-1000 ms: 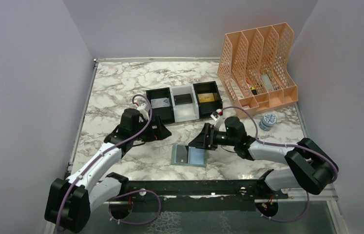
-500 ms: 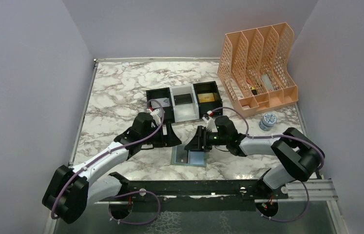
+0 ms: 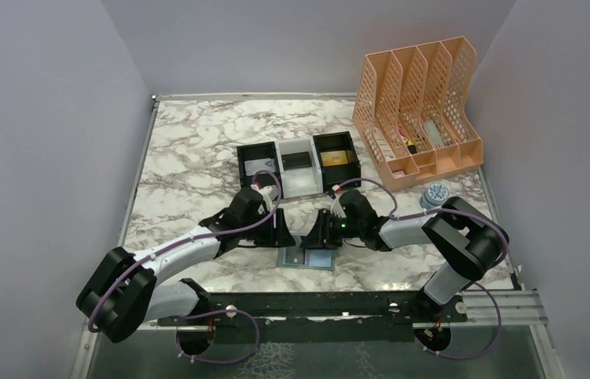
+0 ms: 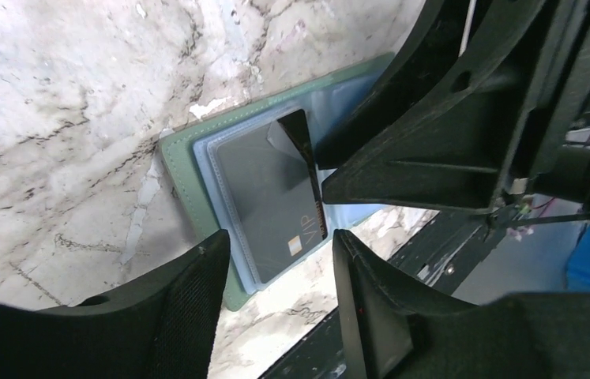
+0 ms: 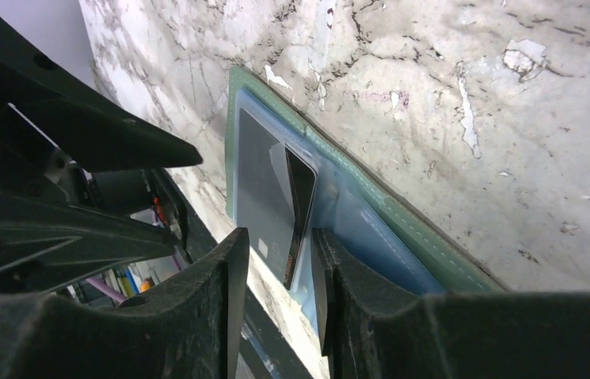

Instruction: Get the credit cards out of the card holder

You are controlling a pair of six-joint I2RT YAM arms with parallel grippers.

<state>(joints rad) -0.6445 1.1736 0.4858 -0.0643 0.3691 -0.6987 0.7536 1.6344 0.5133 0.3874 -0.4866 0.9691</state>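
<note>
A dark card point(image 4: 276, 197) sits in the open wallet point(image 4: 185, 170) by the counter's point(image 3: 197, 158) near edge, not yet out. The right gripper point(image 5: 277, 237), narrowly spread, straddles its raised edge, and the left gripper point(image 4: 277, 237) hovers spread.

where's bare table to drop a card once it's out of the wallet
The widest bare table is far left, between the back wall and the tray. A smaller patch lies between the left wall and the left arm. Crowded: the left tool and right tool meet over the wallet; the rack and tin fill the far right.
</note>
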